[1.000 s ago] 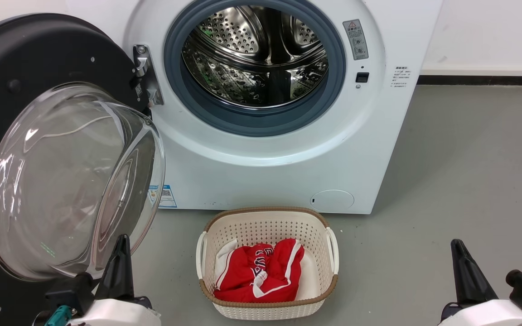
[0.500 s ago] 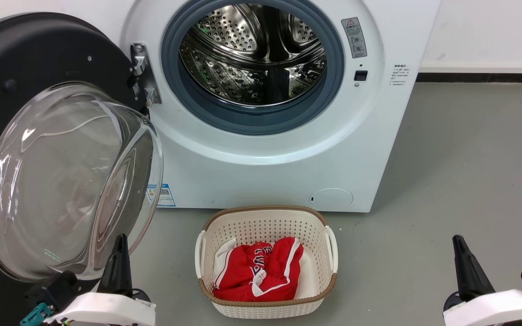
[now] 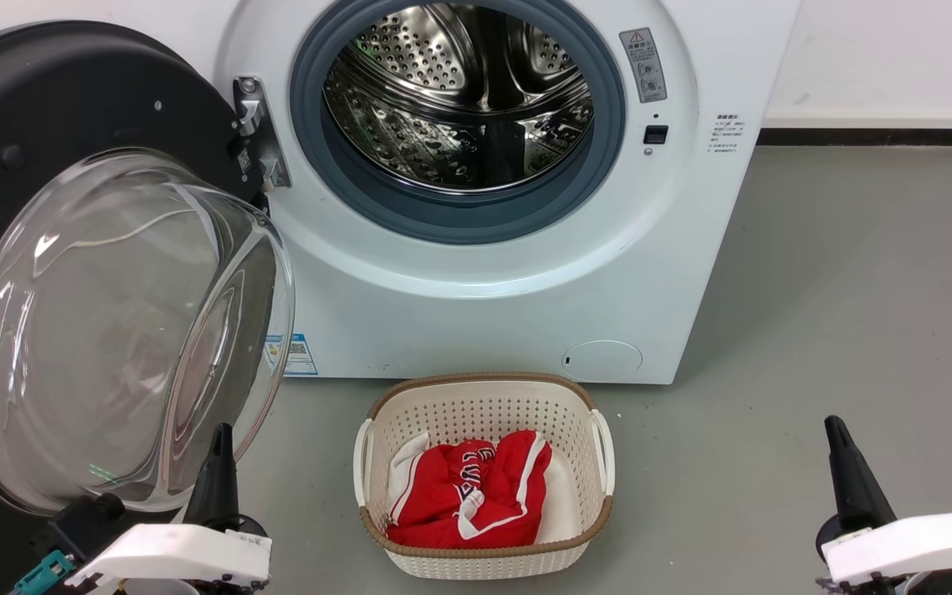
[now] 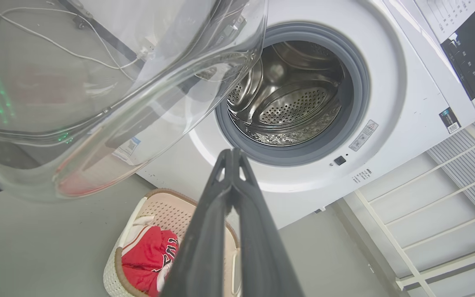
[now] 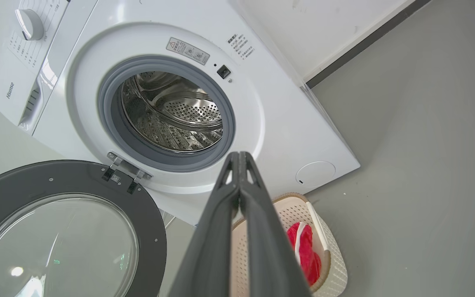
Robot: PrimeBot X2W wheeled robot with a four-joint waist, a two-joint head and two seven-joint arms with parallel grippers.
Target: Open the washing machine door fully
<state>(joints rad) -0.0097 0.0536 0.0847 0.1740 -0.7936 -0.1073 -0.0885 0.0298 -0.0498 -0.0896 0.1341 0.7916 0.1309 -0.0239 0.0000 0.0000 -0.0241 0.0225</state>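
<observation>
The washing machine door (image 3: 54, 91), a black disc with a bulging clear glass bowl (image 3: 112, 330), stands swung wide to the left of the white washing machine (image 3: 484, 306). It hangs on its hinge (image 3: 253, 132), and the steel drum (image 3: 459, 91) is exposed. My left gripper (image 3: 221, 438) is shut and holds nothing. It sits low, just in front of the bowl's lower right edge, apart from it. In the left wrist view the bowl (image 4: 76, 82) looms above the shut left gripper (image 4: 231, 154). My right gripper (image 3: 835, 430) is shut and empty at the lower right. Its wrist view shows the door (image 5: 76, 181) and the right gripper (image 5: 239, 156).
A cream perforated laundry basket (image 3: 484, 405) holding a red and white garment (image 3: 468, 496) stands on the grey floor (image 3: 856, 289) before the washer, between my grippers. A white wall with a dark skirting (image 3: 881, 136) runs behind on the right.
Both grippers have stayed at about the same height and their wrists have rolled. The picture has drifted up a little with the camera. The door stands the same against the washer.
</observation>
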